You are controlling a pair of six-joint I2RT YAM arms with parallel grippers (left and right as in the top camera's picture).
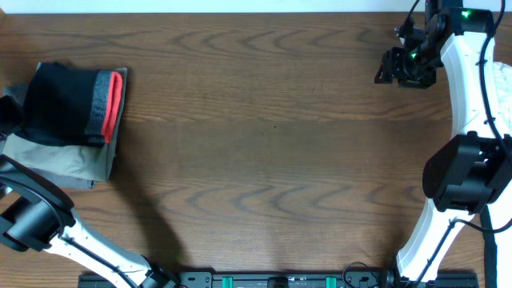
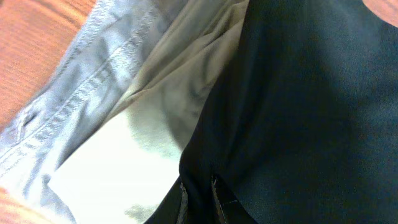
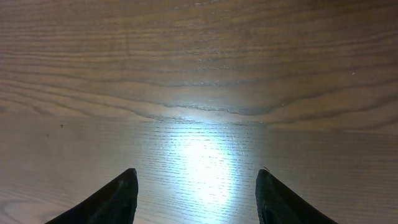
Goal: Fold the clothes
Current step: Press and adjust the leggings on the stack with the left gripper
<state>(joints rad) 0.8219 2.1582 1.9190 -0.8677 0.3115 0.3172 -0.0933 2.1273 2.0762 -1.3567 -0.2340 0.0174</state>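
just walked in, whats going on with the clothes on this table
The black pants, folded with their grey and red waistband showing, lie on top of tan trousers at the left edge of the table. The left arm has its jaws pinched shut on the black fabric of that pile. The right arm hangs over bare wood at the far right corner, its jaws open and empty.

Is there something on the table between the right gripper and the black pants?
No, nothing visible. Only bare table lies between the right gripper, at the far right, and the pants, which rest folded on khaki trousers at the left edge.
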